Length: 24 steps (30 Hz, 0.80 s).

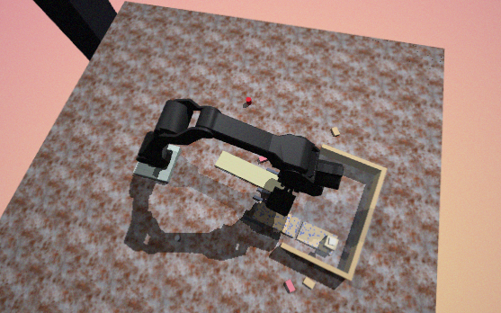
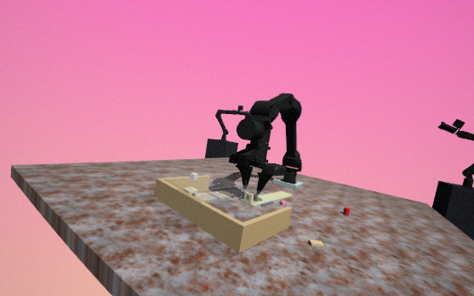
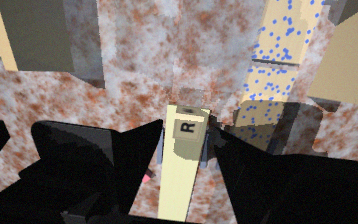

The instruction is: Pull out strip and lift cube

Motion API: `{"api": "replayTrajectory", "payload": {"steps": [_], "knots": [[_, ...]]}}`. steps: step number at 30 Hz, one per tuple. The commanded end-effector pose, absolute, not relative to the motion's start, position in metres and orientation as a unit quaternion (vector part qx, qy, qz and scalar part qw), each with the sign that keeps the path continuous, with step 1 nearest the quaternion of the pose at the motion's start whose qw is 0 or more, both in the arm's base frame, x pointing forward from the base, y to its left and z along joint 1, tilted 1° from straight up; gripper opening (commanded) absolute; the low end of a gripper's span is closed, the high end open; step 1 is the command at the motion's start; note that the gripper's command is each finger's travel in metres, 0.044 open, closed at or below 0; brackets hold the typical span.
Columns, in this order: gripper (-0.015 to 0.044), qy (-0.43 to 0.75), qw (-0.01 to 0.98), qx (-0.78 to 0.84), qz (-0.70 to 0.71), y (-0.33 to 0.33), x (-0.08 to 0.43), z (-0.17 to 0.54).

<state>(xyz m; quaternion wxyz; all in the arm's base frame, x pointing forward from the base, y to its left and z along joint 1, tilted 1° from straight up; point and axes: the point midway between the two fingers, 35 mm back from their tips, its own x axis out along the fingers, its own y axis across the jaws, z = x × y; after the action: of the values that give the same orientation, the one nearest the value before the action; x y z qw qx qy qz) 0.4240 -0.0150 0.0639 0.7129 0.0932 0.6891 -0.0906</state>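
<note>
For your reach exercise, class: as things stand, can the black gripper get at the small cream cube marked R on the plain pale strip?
Probably yes. The gripper straddles the R cube on the plain strip, with nothing between fingers and cube.

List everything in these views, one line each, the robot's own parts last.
table: one, mottled brown-grey, under everything
frame: one, tan, three-sided, right of the arm
plain strip: one, cream, running out of the frame
labelled cube: one, cream, marked R, on the plain strip
dotted strip: one, blue-speckled, cut across, inside the frame
plain cube: one, whitish, at the dotted strip's end
cylinder: one, red, behind the arm
tan blocks: two, outside the frame
pink blocks: two, on the table
arm: one, black
gripper: one, black, open astride the labelled cube
</note>
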Motion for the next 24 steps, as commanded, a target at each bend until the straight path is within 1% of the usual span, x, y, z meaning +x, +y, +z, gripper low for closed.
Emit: {"api": "replayTrajectory", "payload": {"steps": [1, 12, 23, 24], "knots": [[0.025, 0.695, 0.708, 0.091, -0.091, -0.015, 0.422, 0.052], [0.025, 0.695, 0.708, 0.091, -0.091, -0.015, 0.421, 0.034], [0.025, 0.695, 0.708, 0.091, -0.091, -0.015, 0.421, 0.033], [0.0224, 0.692, 0.71, 0.093, -0.091, -0.015, 0.423, 0.036]]}}
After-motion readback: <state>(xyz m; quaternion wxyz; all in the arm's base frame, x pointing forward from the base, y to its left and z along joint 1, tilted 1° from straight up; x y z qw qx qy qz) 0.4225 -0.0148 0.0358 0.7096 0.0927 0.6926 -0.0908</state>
